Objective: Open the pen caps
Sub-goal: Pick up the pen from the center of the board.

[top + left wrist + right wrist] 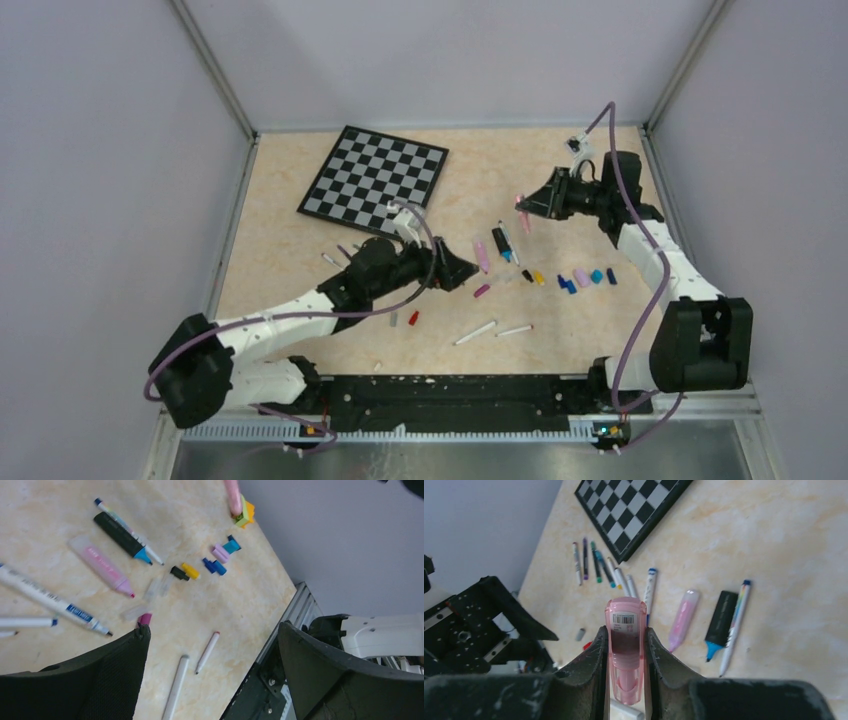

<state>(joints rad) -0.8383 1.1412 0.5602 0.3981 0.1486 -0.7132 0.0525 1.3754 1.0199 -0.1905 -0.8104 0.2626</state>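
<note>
My right gripper is shut on a pink pen. Its barcoded body points away from the wrist and its clear pink cap lies back between the fingers. In the top view this gripper hangs above the table's right half, the pen sticking out of it. My left gripper is open and holds nothing; in the top view it hovers mid-table. Loose pen caps lie in a row: black, yellow, blue, purple. Uncapped pens lie by them: pink, black, white.
A chessboard lies at the back left, with several thin pens along its near edge. A yellow-orange block sits beyond the caps. Two white pens and red and grey caps lie near the front rail.
</note>
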